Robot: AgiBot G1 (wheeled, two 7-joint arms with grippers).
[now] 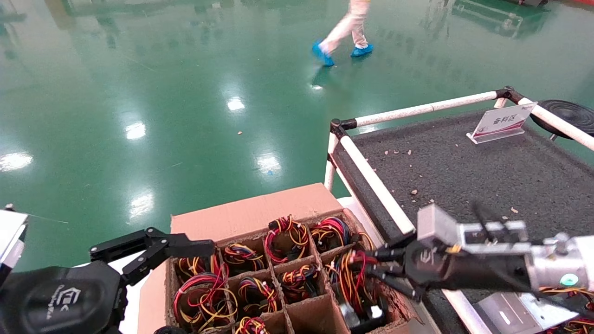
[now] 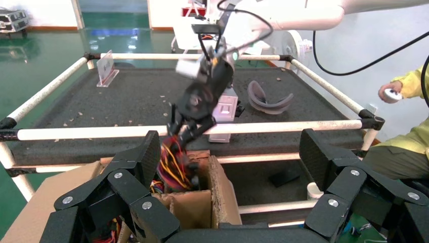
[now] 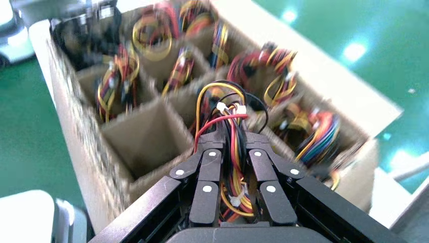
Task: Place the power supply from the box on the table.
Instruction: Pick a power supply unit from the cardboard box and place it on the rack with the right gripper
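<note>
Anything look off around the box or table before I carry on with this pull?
The box wall beside the right gripper is ragged and torn. Small crumbs litter the table. The gripper is shut on the power supply's wires, not its body.

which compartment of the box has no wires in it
The near-row cell of the box, just left of where the right gripper clamps a wire bundle; others hold wires.

My left tool [image 1: 153, 253] is matte black, its angular finger links studded with silver screws, and its rounded housing bears a pale logo. My right tool [image 1: 371, 266] is black too, with the same mark, behind it a silver block, a green light, black cables and a white arm.
</note>
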